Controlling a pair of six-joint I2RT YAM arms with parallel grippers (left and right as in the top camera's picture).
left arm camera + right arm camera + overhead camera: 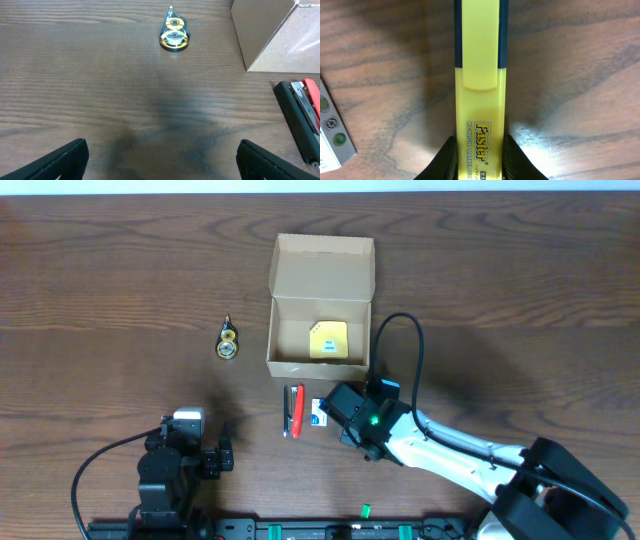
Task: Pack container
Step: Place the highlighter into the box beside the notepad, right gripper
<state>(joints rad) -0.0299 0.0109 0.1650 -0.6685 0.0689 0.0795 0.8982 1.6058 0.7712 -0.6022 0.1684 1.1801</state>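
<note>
The container, a tan cardboard box (pixel 316 368), stands open at the table's middle with its flap lid (pixel 322 265) folded back; its corner also shows in the left wrist view (pixel 265 35). A yellow pad (pixel 328 340) lies inside it. My right gripper (pixel 340 408) is just in front of the box, low over the table. In the right wrist view the right gripper (pixel 480 155) is shut on a yellow highlighter (pixel 480 90) with a dark cap. The overhead view hides the highlighter. My left gripper (pixel 195 435) is open and empty at the front left, and the left wrist view shows it (pixel 162 160) the same way.
A correction tape roller (pixel 228 340) lies left of the box and shows in the left wrist view (pixel 174 36). A black and red stapler (pixel 293 410) (pixel 300 115) and a small white and blue item (pixel 318 413) (pixel 332 132) lie in front of the box.
</note>
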